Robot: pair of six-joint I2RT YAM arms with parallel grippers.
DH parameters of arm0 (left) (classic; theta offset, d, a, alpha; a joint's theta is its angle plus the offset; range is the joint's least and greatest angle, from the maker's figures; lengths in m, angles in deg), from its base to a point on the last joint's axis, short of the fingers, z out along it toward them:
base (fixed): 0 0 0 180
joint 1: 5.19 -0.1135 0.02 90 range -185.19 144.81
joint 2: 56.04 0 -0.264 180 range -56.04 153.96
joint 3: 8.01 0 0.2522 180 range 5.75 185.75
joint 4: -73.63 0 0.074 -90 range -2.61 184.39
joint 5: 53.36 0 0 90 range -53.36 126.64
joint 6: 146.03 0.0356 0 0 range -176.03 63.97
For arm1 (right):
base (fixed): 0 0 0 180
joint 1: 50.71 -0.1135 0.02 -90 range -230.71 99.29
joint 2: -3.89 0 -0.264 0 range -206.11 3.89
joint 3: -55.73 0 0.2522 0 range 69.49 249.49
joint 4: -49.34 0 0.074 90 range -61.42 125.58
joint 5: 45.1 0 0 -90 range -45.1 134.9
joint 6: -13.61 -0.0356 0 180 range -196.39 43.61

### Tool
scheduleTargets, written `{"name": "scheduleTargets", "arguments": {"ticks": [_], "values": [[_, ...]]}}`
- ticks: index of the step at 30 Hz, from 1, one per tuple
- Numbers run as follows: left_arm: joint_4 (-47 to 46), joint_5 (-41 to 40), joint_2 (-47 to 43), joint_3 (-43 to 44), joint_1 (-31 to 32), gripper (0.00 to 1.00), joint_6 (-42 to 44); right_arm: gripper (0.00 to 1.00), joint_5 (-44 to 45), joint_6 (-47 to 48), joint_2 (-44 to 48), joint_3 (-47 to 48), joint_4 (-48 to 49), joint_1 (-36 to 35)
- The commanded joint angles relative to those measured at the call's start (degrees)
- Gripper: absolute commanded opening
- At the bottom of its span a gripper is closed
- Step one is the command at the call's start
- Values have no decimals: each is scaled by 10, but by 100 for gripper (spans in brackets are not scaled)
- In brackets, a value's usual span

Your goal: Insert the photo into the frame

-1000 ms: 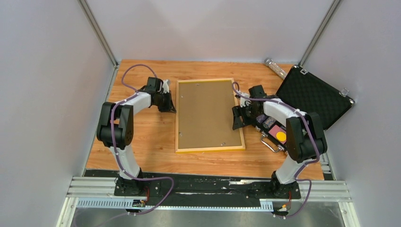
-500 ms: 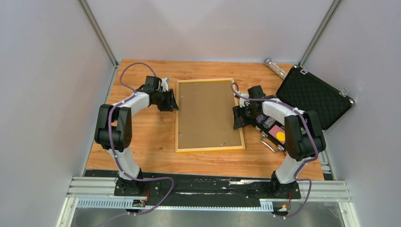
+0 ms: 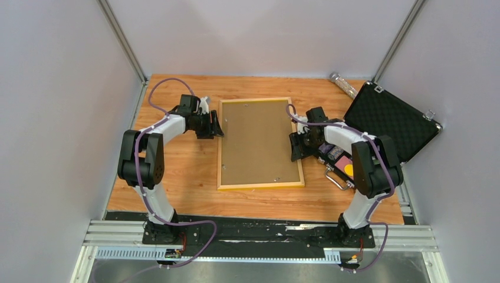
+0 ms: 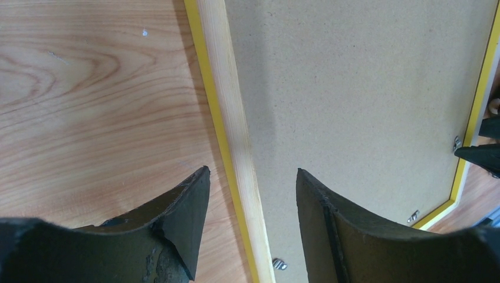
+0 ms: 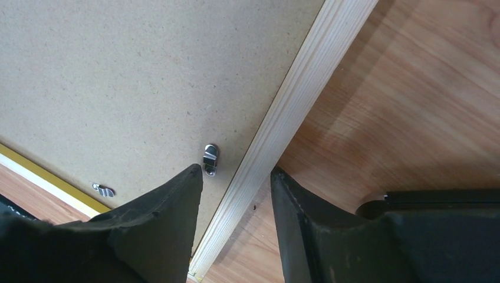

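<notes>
- The left arm reaches from its base at the near left edge of the table (image 3: 188, 177), elbow raised and forearm angled in toward the centre.
- The left gripper (image 3: 215, 127) sits at the far part of the frame's left rail. In its wrist view the left gripper (image 4: 250, 174) has its jaws spread wide. One finger is over bare table and the other over the backing board (image 4: 354, 88), with a gap on both sides of the rail.
- The right arm is folded the same way from the near right, its forearm crossing the lower half of the black case.
- The right gripper (image 3: 293, 147) is at the near part of the right rail. Seen from the wrist, the right gripper (image 5: 236, 171) straddles that rail with its jaws apart. Board shows between the inner finger and the rail. Whether the outer finger touches the wood cannot be told.
- The frame (image 3: 262, 186) lies back-up at the table's centre, its long sides running near to far.
- The board covers the whole opening, so whatever is under it is hidden.
- A small metal clip (image 5: 210, 159) lies just inside the right rail by the inner fingertip.
- The open foam-lined lid (image 3: 389, 121) overhangs the table's right edge.
- Bare wood lies left of the frame and along the near edge, while the right side is crowded by the case.
</notes>
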Motion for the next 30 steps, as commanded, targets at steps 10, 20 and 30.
{"name": "scheduleTargets", "arguments": {"ticks": [10,20,30], "values": [[-6,9,-14,11,-6,64,8,55,17,-35,-49,34,32,-9],[-7,4,-9,13,-7,64,9,52,60,-49,-53,24,47,-10],[-6,1,-10,13,-11,64,11,49,89,-53,-51,12,57,-21]]}}
